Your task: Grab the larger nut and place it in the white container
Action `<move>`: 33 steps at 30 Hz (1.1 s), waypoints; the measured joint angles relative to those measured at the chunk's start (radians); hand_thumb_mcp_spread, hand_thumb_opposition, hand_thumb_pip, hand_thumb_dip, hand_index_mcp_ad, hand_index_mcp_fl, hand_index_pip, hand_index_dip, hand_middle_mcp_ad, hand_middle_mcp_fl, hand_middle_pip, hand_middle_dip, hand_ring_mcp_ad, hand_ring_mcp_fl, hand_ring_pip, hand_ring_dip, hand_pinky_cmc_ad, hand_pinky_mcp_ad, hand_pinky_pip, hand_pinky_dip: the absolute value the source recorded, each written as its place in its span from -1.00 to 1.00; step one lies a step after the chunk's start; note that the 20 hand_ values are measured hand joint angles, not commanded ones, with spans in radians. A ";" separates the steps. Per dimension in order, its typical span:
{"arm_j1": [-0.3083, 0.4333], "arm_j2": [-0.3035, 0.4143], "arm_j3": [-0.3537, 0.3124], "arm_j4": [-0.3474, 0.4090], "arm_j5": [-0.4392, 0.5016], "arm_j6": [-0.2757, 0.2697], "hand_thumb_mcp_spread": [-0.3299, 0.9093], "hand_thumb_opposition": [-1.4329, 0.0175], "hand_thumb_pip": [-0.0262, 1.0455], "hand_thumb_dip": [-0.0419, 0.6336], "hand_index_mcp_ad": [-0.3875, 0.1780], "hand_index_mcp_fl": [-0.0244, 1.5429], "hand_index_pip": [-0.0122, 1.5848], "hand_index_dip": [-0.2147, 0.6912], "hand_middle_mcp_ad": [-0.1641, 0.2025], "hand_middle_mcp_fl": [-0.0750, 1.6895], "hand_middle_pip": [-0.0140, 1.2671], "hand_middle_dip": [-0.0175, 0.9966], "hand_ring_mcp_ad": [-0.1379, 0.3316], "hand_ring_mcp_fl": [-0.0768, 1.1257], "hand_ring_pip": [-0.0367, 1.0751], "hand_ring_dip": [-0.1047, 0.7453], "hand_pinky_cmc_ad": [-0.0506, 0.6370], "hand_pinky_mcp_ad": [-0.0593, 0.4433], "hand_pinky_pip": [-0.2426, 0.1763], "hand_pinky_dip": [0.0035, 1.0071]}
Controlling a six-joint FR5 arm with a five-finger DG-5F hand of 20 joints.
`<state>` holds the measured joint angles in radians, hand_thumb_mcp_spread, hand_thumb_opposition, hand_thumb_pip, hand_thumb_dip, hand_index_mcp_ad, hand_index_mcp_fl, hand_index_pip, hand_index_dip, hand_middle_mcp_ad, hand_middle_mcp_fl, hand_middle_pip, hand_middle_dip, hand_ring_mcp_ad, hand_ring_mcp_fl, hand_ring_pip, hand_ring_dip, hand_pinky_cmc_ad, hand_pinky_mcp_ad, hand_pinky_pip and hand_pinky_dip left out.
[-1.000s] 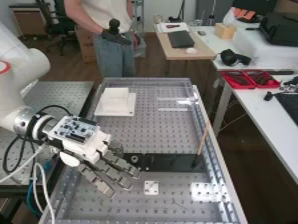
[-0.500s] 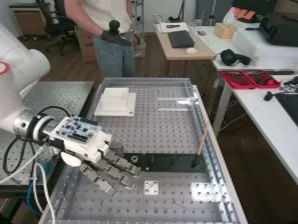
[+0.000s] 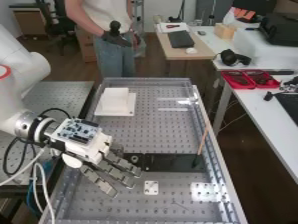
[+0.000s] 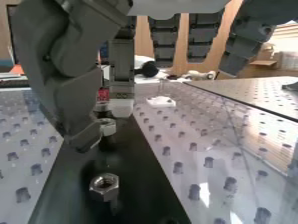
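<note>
Barely shifted toward the lower right of the high view, the hand point(image 3: 93, 148) hovered left of centre, its fingers loosely extended and slightly bent, gripping nothing. Under it on the black strip point(image 3: 169, 163), one nut point(image 4: 104, 187) stood nearer the wrist camera; another nut point(image 4: 107, 128) sat farther along, between the thumb tip and a fingertip. Which was larger could not be told. The white container point(image 3: 116, 100) rested above centre, to the left.
</note>
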<state>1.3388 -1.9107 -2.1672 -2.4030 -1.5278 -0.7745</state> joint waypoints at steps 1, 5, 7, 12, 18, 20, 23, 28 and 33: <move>0.000 0.000 0.000 0.002 -0.001 -0.001 0.13 -0.20 0.17 -0.21 -0.12 -0.95 0.90 0.04 0.42 -0.89 -0.77 -0.62 0.27 -0.85 -0.78 -0.71 0.37 0.36 -0.37 -0.57; -0.001 -0.003 0.003 0.003 -0.003 -0.002 0.15 -0.20 0.17 -0.21 -0.12 -0.93 0.90 0.04 0.42 -0.89 -0.76 -0.63 0.27 -0.85 -0.78 -0.71 0.37 0.35 -0.37 -0.57; -0.001 -0.005 0.004 0.004 -0.004 -0.003 0.15 -0.20 0.17 -0.21 -0.12 -0.93 0.90 0.04 0.44 -0.90 -0.76 -0.62 0.29 -0.85 -0.78 -0.71 0.37 0.35 -0.35 -0.56; -0.003 -0.010 0.009 0.004 -0.008 -0.004 0.15 -0.20 0.17 -0.21 -0.12 -0.86 0.90 0.01 0.44 -0.87 -0.76 -0.62 0.29 -0.85 -0.78 -0.71 0.37 0.35 -0.35 -0.59; -0.006 -0.013 0.016 0.003 -0.019 -0.009 0.15 -0.20 0.16 -0.21 -0.12 -0.80 0.89 -0.03 0.42 -0.86 -0.76 -0.62 0.29 -0.85 -0.79 -0.71 0.36 0.35 -0.35 -0.59; -0.007 -0.014 0.018 0.002 -0.022 -0.011 0.17 -0.20 0.15 -0.21 -0.12 -0.79 0.89 -0.03 0.42 -0.86 -0.76 -0.62 0.29 -0.85 -0.79 -0.71 0.36 0.35 -0.35 -0.62; -0.008 -0.014 0.018 0.002 -0.026 -0.012 0.17 -0.20 0.15 -0.21 -0.12 -0.76 0.89 -0.03 0.42 -0.86 -0.76 -0.62 0.28 -0.85 -0.79 -0.71 0.35 0.35 -0.35 -0.62; -0.009 -0.015 0.019 0.001 -0.032 -0.016 0.17 -0.20 0.14 -0.22 -0.12 -0.75 0.87 -0.06 0.44 -0.86 -0.76 -0.62 0.28 -0.85 -0.78 -0.71 0.35 0.35 -0.34 -0.62; -0.011 -0.015 0.020 -0.003 -0.042 -0.022 0.17 -0.20 0.14 -0.21 -0.12 -0.75 0.87 -0.06 0.42 -0.86 -0.77 -0.62 0.28 -0.85 -0.79 -0.70 0.35 0.34 -0.36 -0.65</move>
<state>1.3277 -1.9258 -2.1467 -2.4061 -1.5701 -0.7962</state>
